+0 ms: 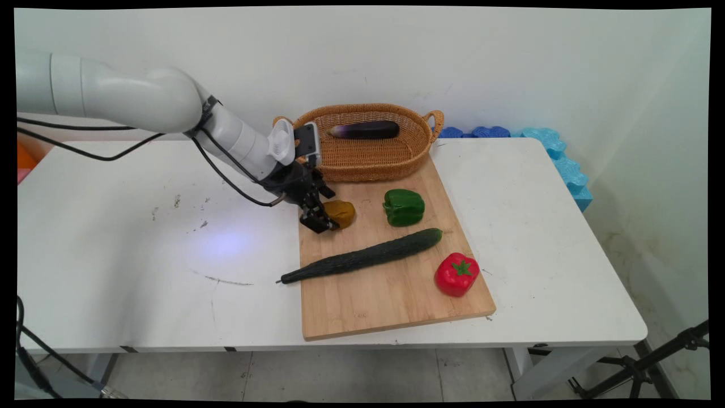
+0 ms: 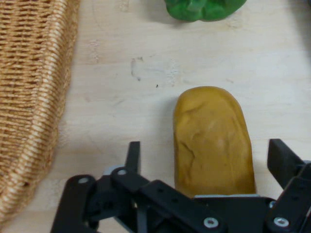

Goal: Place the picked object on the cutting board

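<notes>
Mustard-brown lumpy potato (image 2: 213,141) on smooth bamboo board (image 1: 391,294), between spread tool (image 2: 206,160) fingers, ungripped.

mustard-brown potato (image 2: 213,141), green bell pepper (image 1: 404,207), dark green cucumber (image 1: 362,256), red tomato (image 1: 456,274), purple eggplant (image 1: 365,130), tan woven basket (image 1: 368,161)

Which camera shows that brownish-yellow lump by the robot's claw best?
The hand view: the brownish-yellow potato-like lump shows up large, lying between the open jaws on the wooden board. In the main view it looks small, partly hidden by the black gripper.
</notes>
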### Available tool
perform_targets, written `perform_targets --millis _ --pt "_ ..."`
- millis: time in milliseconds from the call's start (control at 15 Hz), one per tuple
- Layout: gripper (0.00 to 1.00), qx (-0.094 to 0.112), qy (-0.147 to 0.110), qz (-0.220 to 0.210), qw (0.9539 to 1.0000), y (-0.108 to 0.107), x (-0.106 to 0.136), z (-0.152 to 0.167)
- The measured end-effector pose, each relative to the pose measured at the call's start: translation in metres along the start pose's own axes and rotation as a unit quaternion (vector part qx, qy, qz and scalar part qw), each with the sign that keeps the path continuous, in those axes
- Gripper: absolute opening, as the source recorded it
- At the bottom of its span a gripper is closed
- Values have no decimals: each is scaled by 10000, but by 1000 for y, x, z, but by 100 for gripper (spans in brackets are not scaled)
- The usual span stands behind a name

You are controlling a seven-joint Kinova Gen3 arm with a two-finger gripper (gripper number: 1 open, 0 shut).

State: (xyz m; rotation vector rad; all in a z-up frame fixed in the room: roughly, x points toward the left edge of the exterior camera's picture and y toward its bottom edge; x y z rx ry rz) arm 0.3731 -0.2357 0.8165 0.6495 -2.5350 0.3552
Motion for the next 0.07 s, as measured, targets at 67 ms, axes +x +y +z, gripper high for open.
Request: perform_targets --millis 67 --pt "100 -10 10 7 10000 0 -1 2"
